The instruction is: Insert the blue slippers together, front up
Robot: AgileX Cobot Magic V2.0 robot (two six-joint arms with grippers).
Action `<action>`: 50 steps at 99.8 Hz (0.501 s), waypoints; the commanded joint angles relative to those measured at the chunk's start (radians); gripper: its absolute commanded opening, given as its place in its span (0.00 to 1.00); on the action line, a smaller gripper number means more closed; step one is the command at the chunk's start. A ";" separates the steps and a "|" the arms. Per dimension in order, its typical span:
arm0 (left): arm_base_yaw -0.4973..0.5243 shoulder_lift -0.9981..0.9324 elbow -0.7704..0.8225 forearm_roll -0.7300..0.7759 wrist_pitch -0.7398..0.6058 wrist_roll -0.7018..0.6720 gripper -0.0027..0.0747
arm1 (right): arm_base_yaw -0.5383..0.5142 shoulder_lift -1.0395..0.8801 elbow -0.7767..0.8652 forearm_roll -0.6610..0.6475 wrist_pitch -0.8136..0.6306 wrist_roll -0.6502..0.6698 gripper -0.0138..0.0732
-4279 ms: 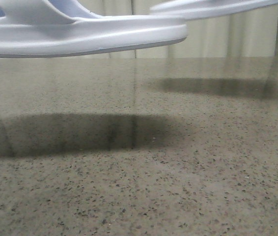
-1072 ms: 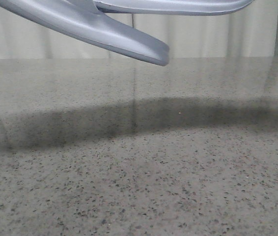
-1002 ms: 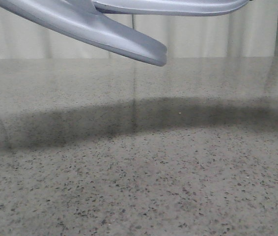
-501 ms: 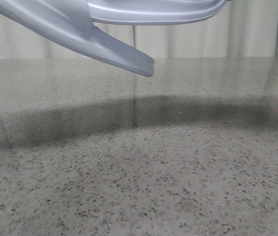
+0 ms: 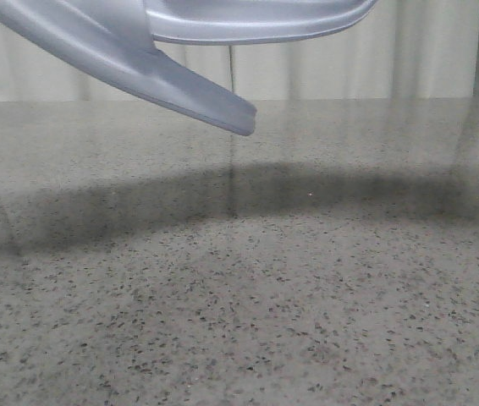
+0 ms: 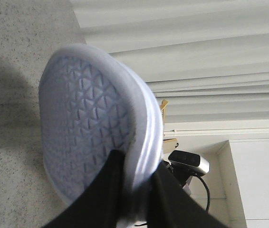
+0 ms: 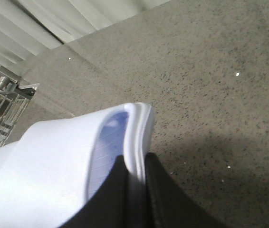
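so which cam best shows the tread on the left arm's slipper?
Left wrist view: the slipper's sole faces the camera, triangular tread clear, left gripper clamped on its edge. Front view shows only its tilted side. Right wrist view shows the other slipper, no tread.

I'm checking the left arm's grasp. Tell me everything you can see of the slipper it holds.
The left slipper is pale blue-white moulded foam with a triangle-patterned tread on a thick sole. The left pincer is clamped on its sole edge, one dark finger across the tread. In the front view it hangs above the speckled table, tip tilted downward, passing across the other slipper.
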 commanded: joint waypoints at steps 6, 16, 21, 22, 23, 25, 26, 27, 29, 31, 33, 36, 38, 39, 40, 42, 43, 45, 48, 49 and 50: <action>-0.031 0.007 -0.032 -0.058 0.186 -0.016 0.07 | 0.035 -0.020 -0.029 -0.006 0.155 -0.030 0.04; -0.031 0.007 -0.032 -0.058 0.171 -0.016 0.07 | 0.033 -0.020 -0.029 -0.034 0.136 -0.030 0.09; -0.031 0.007 -0.032 -0.058 0.164 -0.016 0.07 | 0.033 -0.022 -0.029 -0.042 0.132 -0.030 0.14; -0.031 0.007 -0.032 -0.058 0.162 -0.016 0.07 | 0.033 -0.022 -0.029 -0.044 0.130 -0.030 0.15; -0.031 0.007 -0.032 -0.058 0.162 -0.015 0.07 | 0.033 -0.022 -0.029 -0.048 0.130 -0.030 0.17; -0.031 0.007 -0.032 -0.056 0.156 -0.015 0.07 | 0.033 -0.022 -0.029 -0.054 0.127 -0.030 0.21; -0.031 0.007 -0.032 -0.056 0.156 -0.015 0.07 | 0.033 -0.022 -0.029 -0.056 0.127 -0.030 0.22; -0.031 0.007 -0.032 -0.053 0.153 -0.015 0.07 | 0.033 -0.022 -0.029 -0.058 0.127 -0.030 0.24; -0.031 0.007 -0.032 -0.050 0.147 -0.015 0.07 | 0.033 -0.022 -0.029 -0.065 0.127 -0.030 0.27; -0.031 0.007 -0.032 -0.043 0.143 -0.015 0.07 | 0.033 -0.022 -0.029 -0.070 0.125 -0.030 0.31; -0.031 0.007 -0.032 -0.038 0.138 -0.015 0.07 | 0.033 -0.022 -0.029 -0.075 0.125 -0.030 0.34; -0.031 0.007 -0.032 -0.033 0.127 -0.015 0.07 | 0.033 -0.022 -0.029 -0.075 0.123 -0.030 0.40; -0.031 0.007 -0.032 -0.027 0.123 -0.015 0.07 | 0.033 -0.022 -0.029 -0.075 0.120 -0.030 0.43; -0.031 0.007 -0.032 -0.028 0.120 -0.015 0.07 | 0.033 -0.022 -0.029 -0.075 0.120 -0.030 0.45; -0.031 0.007 -0.032 -0.025 0.118 -0.015 0.07 | 0.033 -0.022 -0.029 -0.075 0.118 -0.030 0.46; -0.031 0.007 -0.032 -0.022 0.112 -0.015 0.07 | 0.033 -0.022 -0.029 -0.075 0.115 -0.030 0.49; -0.031 0.007 -0.032 -0.022 0.109 -0.015 0.07 | 0.033 -0.024 -0.029 -0.077 0.111 -0.030 0.50; -0.031 0.007 -0.032 -0.018 0.103 -0.015 0.07 | 0.033 -0.024 -0.029 -0.079 0.106 -0.030 0.53; -0.031 0.007 -0.032 -0.015 0.096 -0.015 0.07 | 0.033 -0.024 -0.029 -0.084 0.102 -0.030 0.56; -0.031 0.007 -0.032 -0.015 0.096 -0.015 0.07 | 0.033 -0.024 -0.029 -0.086 0.099 -0.030 0.56; -0.031 0.007 -0.032 -0.013 0.091 -0.015 0.07 | 0.033 -0.024 -0.029 -0.087 0.097 -0.030 0.57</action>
